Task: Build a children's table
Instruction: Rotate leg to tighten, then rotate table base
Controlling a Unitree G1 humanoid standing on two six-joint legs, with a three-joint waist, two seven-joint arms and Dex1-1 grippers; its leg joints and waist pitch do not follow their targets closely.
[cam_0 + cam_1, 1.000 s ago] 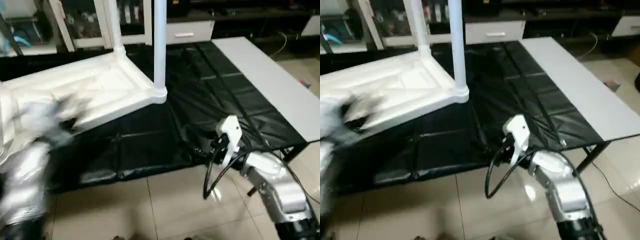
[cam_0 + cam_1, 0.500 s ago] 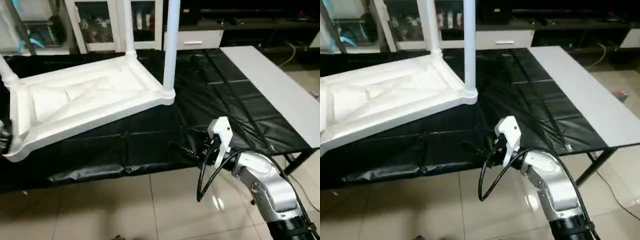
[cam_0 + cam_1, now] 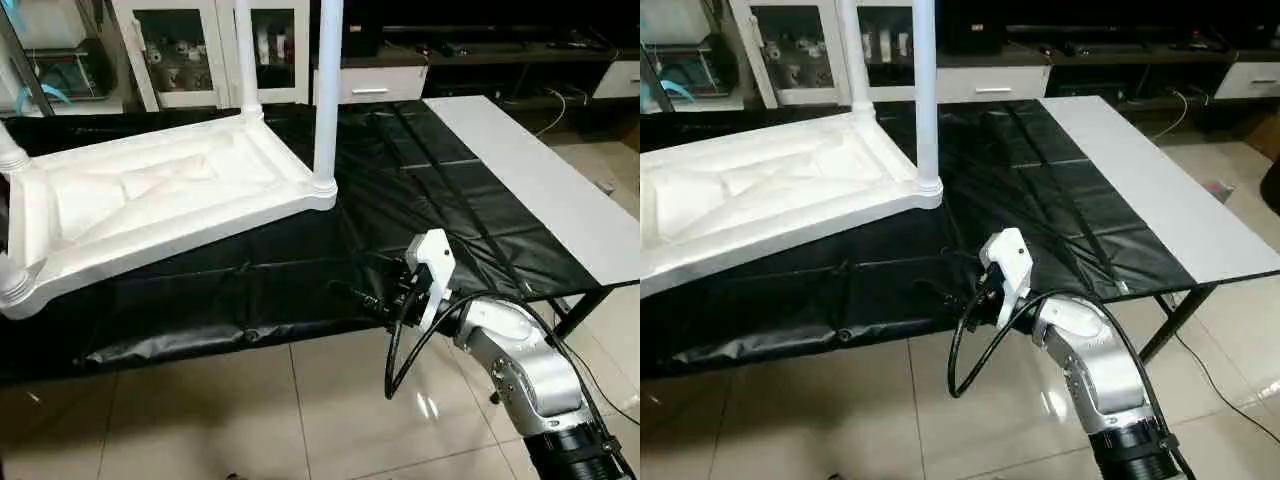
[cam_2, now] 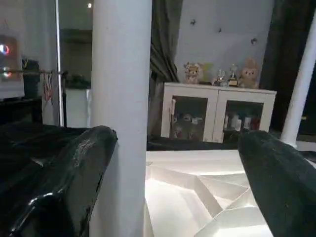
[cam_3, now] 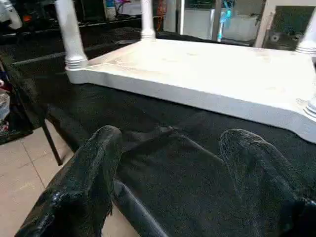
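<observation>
Right gripper (image 3: 385,298) hangs at the near edge of the work table (image 3: 560,190), its two black fingers spread apart with nothing between them, pointing toward the table top (image 3: 170,195). Its silver forearm reaches in from the lower right, a black cable looping beneath the white wrist block.

Largest is the work table, draped in wrinkled, glossy black sheet (image 3: 420,190); a bare pale strip runs along its right side. On the sheet's left half lies the top, upside down: white moulded plastic, rectangular, its underside ribbed with shallow angular panels, round sockets at the corners. White tubular legs stand upright in the sockets; one leg (image 3: 326,90) rises from the corner nearest the right gripper, well apart from it.

Left gripper (image 4: 173,187) is spread wide, thick black fingers (image 4: 74,173) either side of open space, with another leg (image 4: 121,113) just beside one finger, seemingly not touching.

Right of the top, the sheet lies open. Tiled floor (image 3: 250,410) fronts the table.
</observation>
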